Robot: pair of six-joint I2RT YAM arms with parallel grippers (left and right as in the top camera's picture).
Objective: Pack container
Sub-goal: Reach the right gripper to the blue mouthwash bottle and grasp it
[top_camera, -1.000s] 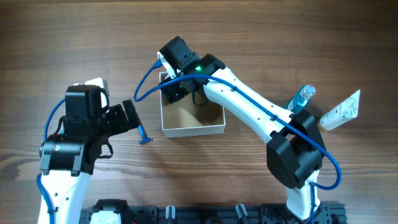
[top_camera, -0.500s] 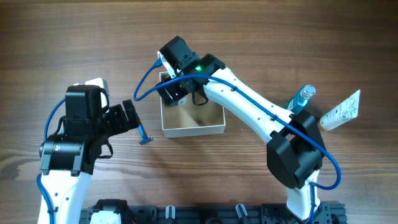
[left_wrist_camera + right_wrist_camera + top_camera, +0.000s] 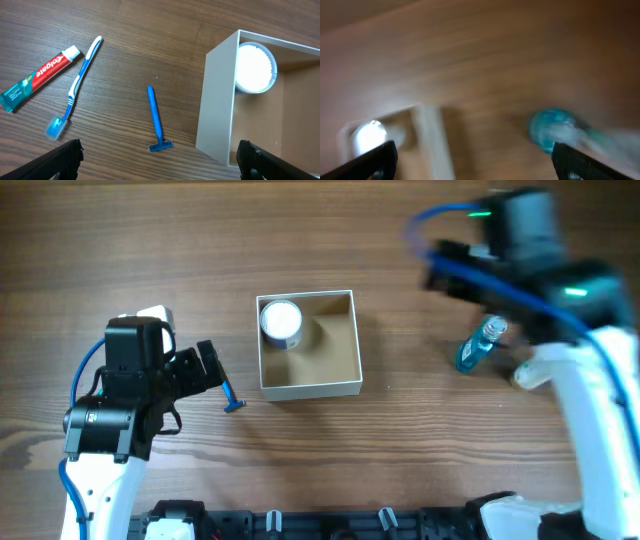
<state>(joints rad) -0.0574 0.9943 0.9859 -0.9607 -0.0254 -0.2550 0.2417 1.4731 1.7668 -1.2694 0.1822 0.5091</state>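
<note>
The container [image 3: 310,389], a square white-walled box with a tan inside, sits mid-table. A round white jar [image 3: 281,320] stands in its far left corner. My left gripper [image 3: 207,369] is open and empty, just left of the container, over a blue razor [image 3: 232,398]. The left wrist view shows the razor [image 3: 156,117], the container's wall [image 3: 217,100] and the jar [image 3: 255,67]. My right gripper [image 3: 445,272] is blurred, open and empty, high at the far right, near a blue bottle [image 3: 478,345]. Its blurred wrist view shows the bottle [image 3: 552,127] and the container [image 3: 427,145].
A toothpaste tube [image 3: 37,77] and a blue-and-white toothbrush [image 3: 75,87] lie on the table left of the razor, hidden under my left arm from overhead. A white tube [image 3: 522,375] shows partly behind my right arm.
My right arm has let go of the white jar inside the container and swung away up and to the right. The left arm has not moved.
</note>
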